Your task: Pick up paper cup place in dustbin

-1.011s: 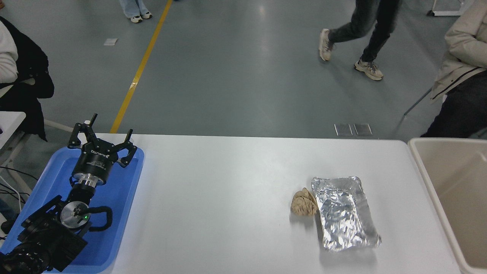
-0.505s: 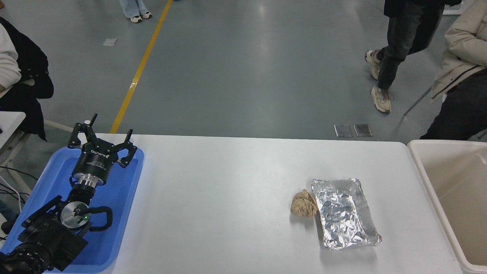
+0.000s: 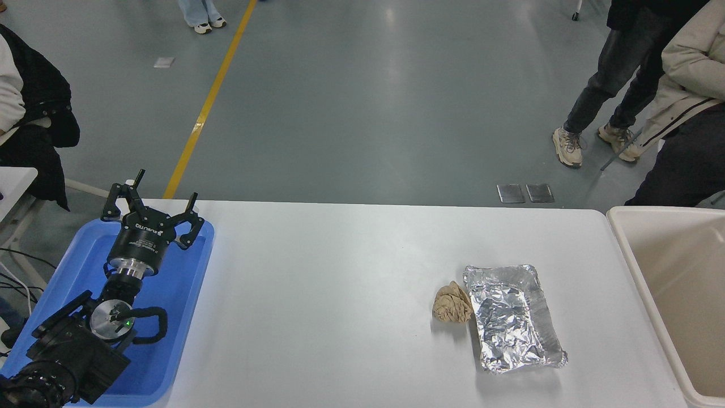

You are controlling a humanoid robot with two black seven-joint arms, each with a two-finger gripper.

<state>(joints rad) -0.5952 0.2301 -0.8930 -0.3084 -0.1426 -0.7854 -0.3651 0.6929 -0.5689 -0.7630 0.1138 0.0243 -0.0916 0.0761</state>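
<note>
Step in hand, as I read it: under way. No paper cup shows anywhere in view, not on the tabletop (image 3: 351, 294), not in any fingers, so where the cup is can't be told; it may be in the right gripper, out of view, but that's a guess.

Near: left arm parked at lower left, lying over the blue tray (image 3: 170, 340), wrist angled up and away from the camera. Left gripper (image 3: 152, 201) sits at the tray's far end, fingers spread wide and released, nothing between them. Right arm and gripper aren't in view at all.

Well to the right of those fingers, across a wide bare stretch of tabletop: a crumpled brown paper ball (image 3: 452, 304) touching or just beside the left edge of a crinkled foil tray (image 3: 512, 317). Neither is the task's thing.

Further right again, at the frame's right edge, the dustbin (image 3: 628, 255), cream-beige w/ thick rim; the visible inside shows only bare wall and floor, no cup.

Next move: the right arm has to get the cup into the dustbin.

Far: people's legs and shoes on the grey floor beyond the table, one seated person at left.
</note>
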